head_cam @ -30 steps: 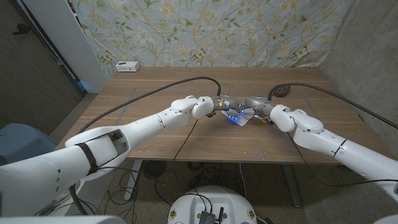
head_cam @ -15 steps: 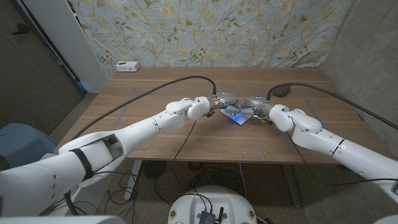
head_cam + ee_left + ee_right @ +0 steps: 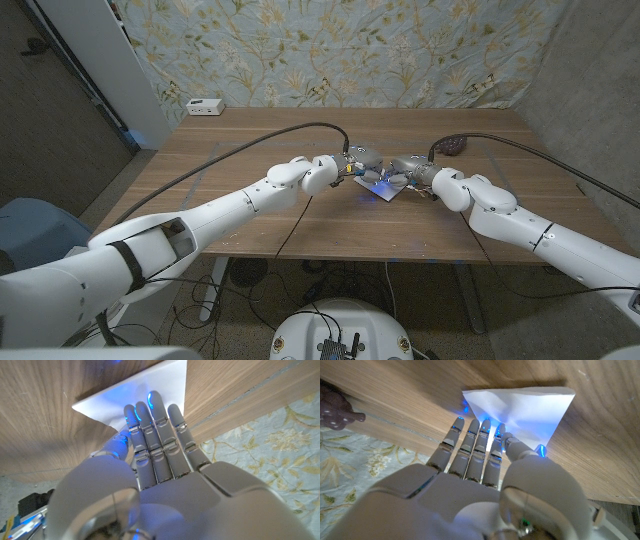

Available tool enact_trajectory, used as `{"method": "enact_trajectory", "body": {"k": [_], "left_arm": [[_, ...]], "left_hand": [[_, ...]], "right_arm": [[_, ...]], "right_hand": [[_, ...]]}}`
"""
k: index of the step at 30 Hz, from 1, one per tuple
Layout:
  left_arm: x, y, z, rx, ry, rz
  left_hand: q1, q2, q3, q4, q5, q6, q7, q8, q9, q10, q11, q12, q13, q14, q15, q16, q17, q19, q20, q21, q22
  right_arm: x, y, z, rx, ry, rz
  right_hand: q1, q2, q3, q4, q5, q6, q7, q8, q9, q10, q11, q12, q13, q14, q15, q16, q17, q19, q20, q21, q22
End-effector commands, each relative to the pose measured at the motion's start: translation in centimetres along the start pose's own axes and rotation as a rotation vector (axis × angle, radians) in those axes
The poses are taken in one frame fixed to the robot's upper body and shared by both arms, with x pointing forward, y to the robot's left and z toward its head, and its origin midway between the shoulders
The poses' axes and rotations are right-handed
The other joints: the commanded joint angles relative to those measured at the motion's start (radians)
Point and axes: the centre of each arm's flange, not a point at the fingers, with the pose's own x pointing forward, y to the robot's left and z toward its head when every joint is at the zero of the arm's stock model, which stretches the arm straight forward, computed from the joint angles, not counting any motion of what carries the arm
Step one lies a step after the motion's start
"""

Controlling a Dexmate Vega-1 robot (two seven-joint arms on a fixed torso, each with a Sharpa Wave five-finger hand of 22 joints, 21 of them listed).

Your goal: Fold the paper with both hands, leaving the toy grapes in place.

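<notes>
A white sheet of paper (image 3: 381, 185), partly folded and lit blue, lies at the table's middle between my two hands. My left hand (image 3: 345, 166) reaches onto the paper (image 3: 150, 382) with straight fingers (image 3: 152, 415) laid on it and the thumb at its edge. My right hand (image 3: 410, 170) meets the paper (image 3: 530, 407) from the other side, fingertips (image 3: 482, 427) at its edge and the thumb on top. The dark purple toy grapes (image 3: 452, 146) sit on the table behind my right hand, apart from the paper, and appear again as grapes (image 3: 337, 410) in the right wrist view.
A small white box (image 3: 205, 106) stands at the far left corner of the wooden table (image 3: 250, 140). Black cables (image 3: 300, 130) run along both arms over the tabletop. A floral cloth hangs behind the table.
My left hand has risen slightly. The right hand and the grapes have stayed put.
</notes>
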Motion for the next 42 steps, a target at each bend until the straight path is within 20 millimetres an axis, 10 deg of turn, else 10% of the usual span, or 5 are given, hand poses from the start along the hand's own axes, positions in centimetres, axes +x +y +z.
{"method": "enact_trajectory", "body": {"k": [1,42], "left_arm": [[0.3,-0.1,-0.2,0.102,0.042,-0.036],[0.8,-0.9,-0.7,0.085,0.058,-0.041]], "left_hand": [[0.009,0.002,-0.005,0.004,0.008,0.0,-0.002,0.008,0.008,-0.004,0.0,0.003,0.002,-0.014,-0.009,0.005,-0.002,-0.008,-0.002,0.009,0.005],[-0.039,-0.001,0.05,0.025,0.027,-0.026,-0.011,-0.003,0.039,-0.022,0.0,-0.036,-0.05,-0.017,-0.006,-0.071,-0.06,-0.055,0.003,0.068,-0.02]], "right_arm": [[-0.2,0.0,-0.2,0.005,0.003,-0.002],[0.3,0.1,-0.5,0.016,0.001,0.006]], "right_hand": [[0.008,0.003,0.007,-0.001,-0.002,-0.004,-0.001,-0.002,0.003,-0.002,0.003,-0.005,0.002,-0.006,-0.051,-0.007,0.004,-0.007,-0.001,-0.005,0.001],[0.008,0.002,0.006,-0.001,-0.003,-0.01,-0.001,-0.004,0.003,-0.003,0.005,-0.015,0.003,-0.01,-0.051,-0.012,0.005,-0.01,-0.002,-0.005,0.001]]}}
